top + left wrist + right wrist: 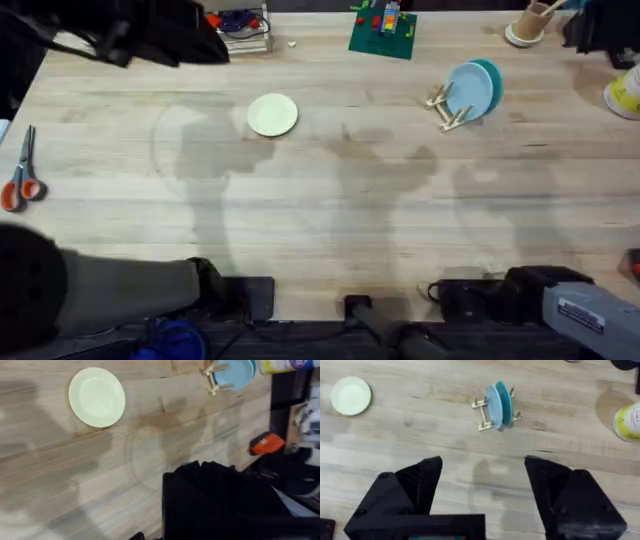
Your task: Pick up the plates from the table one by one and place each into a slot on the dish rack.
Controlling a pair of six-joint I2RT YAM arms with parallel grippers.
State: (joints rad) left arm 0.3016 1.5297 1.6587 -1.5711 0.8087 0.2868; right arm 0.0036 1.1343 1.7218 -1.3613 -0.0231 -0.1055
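Note:
A pale cream-yellow plate [272,114] [97,397] [351,395] lies flat on the table [330,210], left of centre. At the back right stands the small wooden dish rack [445,108] [482,415] [216,380]. Two plates stand upright in its slots, the light blue one [468,90] [493,406] in front of the teal one [491,76] [505,402]. My right gripper [482,487] hangs open above bare table, well short of the rack, with nothing between its fingers. My left arm [130,285] is raised over the back left of the table, and a dark mass [215,500] covers the lower part of the left wrist view.
Orange-handled scissors [20,178] lie at the left edge. Along the back are a white wire basket [245,32], a green baseplate with bricks [382,32] and a cup of sticks [528,24]. A yellow-and-white container [625,95] [627,421] stands right of the rack.

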